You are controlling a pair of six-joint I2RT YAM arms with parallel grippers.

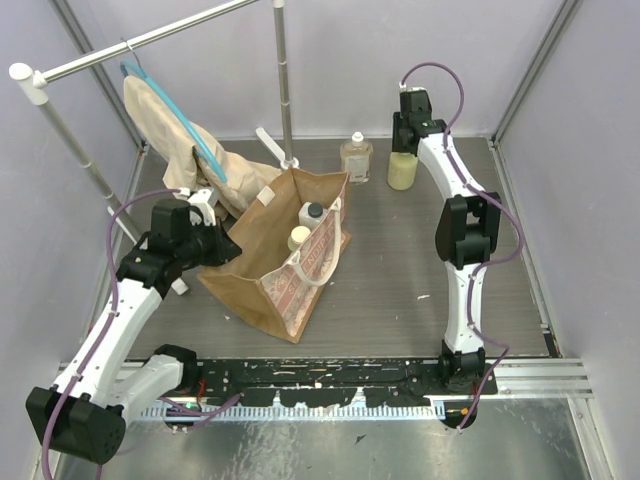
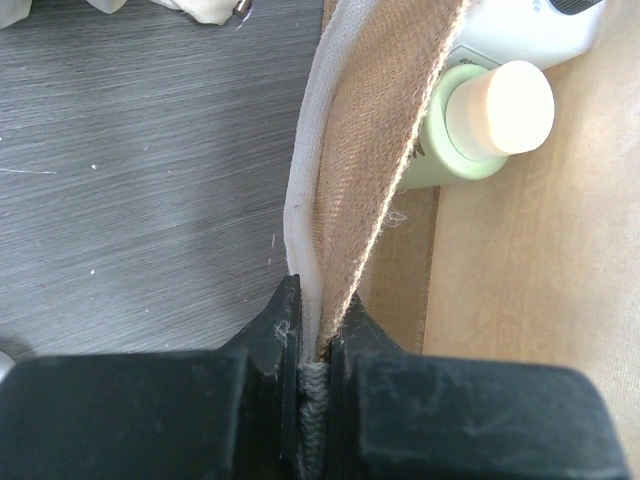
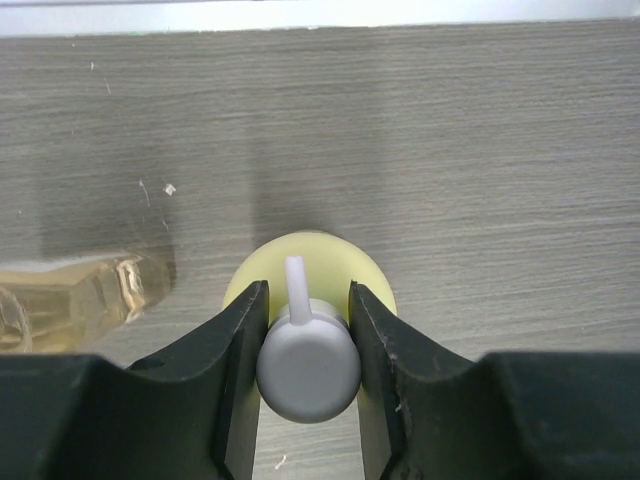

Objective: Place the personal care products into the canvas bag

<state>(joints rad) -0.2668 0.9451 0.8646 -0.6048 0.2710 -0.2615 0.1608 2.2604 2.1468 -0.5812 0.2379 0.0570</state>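
Note:
The tan canvas bag (image 1: 270, 270) stands open left of centre. A white bottle with a black cap (image 1: 312, 213) and a yellow-green bottle with a white cap (image 1: 299, 238) sit inside it. My left gripper (image 1: 235, 250) is shut on the bag's rim and cream strap (image 2: 350, 150), with the yellow-green bottle (image 2: 480, 120) just inside. At the back, my right gripper (image 3: 308, 300) is shut on the white pump cap (image 3: 308, 368) of the second yellow-green bottle (image 1: 402, 172), which stands on the table. The squat amber bottle (image 1: 356, 157) stands just to its left.
A beige cloth garment on a blue hanger (image 1: 170, 120) hangs from a metal rack at the back left, draping behind the bag. The rack's upright pole (image 1: 283, 80) stands near the amber bottle. Enclosure walls close in the sides and back.

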